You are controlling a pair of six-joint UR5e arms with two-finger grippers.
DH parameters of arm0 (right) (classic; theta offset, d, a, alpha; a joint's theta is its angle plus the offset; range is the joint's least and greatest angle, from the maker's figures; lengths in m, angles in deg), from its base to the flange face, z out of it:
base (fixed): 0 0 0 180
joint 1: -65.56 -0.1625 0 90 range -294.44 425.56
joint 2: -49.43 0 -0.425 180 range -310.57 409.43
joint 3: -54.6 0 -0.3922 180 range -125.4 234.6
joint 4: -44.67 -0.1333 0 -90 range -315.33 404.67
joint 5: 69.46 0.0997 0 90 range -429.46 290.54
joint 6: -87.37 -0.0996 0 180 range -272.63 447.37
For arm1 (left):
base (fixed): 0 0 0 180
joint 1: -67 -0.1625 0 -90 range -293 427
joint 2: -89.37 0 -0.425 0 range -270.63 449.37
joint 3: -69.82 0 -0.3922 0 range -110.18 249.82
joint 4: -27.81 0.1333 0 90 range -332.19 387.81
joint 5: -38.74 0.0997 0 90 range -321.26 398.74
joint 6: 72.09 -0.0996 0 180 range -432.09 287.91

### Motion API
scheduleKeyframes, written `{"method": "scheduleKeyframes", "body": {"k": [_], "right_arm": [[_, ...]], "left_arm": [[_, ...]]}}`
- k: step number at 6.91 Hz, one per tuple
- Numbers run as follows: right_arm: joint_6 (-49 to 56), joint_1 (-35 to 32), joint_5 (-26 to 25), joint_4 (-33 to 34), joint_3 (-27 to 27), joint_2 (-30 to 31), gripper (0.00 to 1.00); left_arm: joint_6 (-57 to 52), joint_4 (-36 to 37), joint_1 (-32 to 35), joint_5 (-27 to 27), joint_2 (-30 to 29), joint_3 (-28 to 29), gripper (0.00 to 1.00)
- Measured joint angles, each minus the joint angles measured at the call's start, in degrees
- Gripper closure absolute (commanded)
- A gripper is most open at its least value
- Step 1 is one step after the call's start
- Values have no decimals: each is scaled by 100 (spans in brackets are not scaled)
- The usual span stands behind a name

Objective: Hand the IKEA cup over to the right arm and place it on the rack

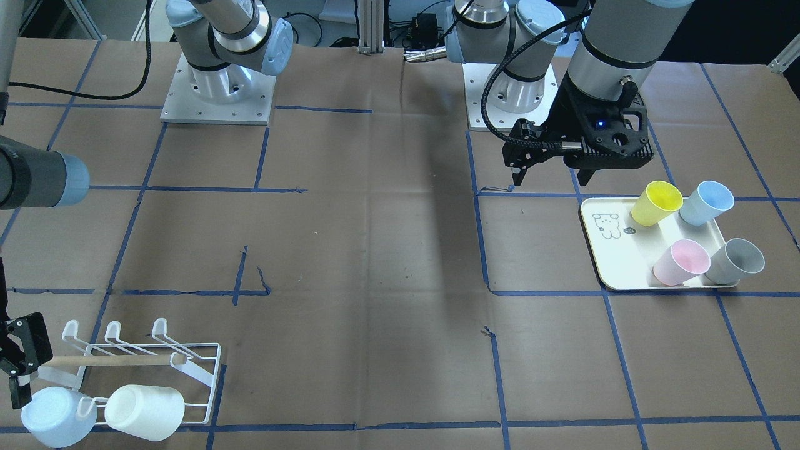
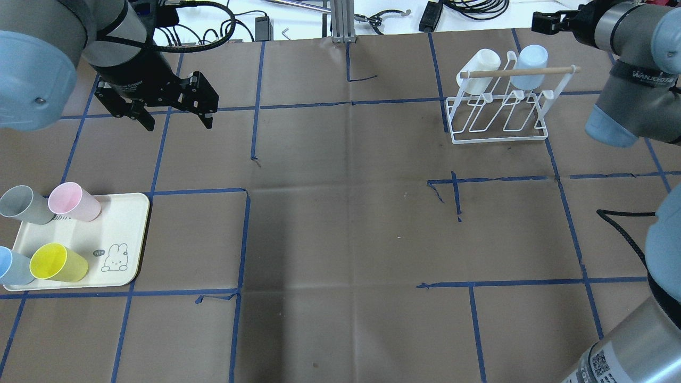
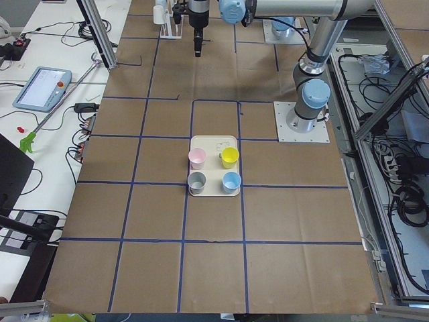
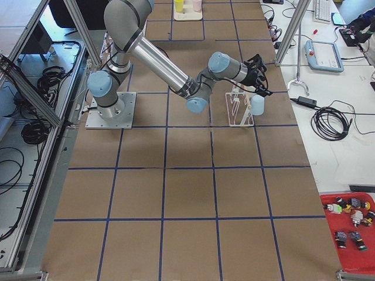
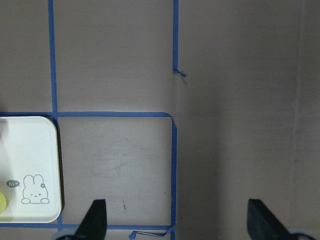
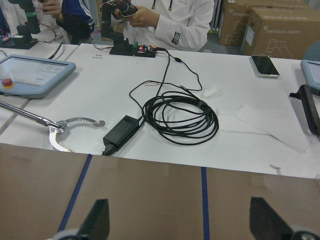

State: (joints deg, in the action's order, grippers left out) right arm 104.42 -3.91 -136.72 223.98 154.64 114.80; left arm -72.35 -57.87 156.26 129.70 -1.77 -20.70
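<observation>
Four IKEA cups stand on a cream tray [image 2: 127,223]: yellow [image 2: 56,262], blue [image 2: 10,266], pink [image 2: 72,201] and grey [image 2: 21,205]. My left gripper [image 2: 178,123] hangs open and empty above the table, beyond the tray; its wrist view shows only the tray's corner [image 5: 30,170]. The white wire rack [image 2: 500,114] holds a white cup [image 2: 481,66] and a pale blue cup [image 2: 529,61]. My right gripper [image 2: 545,21] is just past the pale blue cup, apart from it. Its wrist view shows the fingers [image 6: 97,220] wide apart with nothing between them.
Brown paper with blue tape lines covers the table [image 2: 346,213]. Beyond the far edge lies a white bench with a coiled black cable [image 6: 180,117], a teach pendant [image 6: 30,75] and a seated person [image 6: 165,22]. The arm bases [image 1: 219,94] stand at the robot's side.
</observation>
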Motion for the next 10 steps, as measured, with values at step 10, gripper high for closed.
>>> {"method": "scheduleKeyframes", "body": {"k": [10], "right_arm": [[-9,-347,-15,-1328,-11,704,0]], "left_arm": [[0,-1,-8,-8,0,0,0]]}}
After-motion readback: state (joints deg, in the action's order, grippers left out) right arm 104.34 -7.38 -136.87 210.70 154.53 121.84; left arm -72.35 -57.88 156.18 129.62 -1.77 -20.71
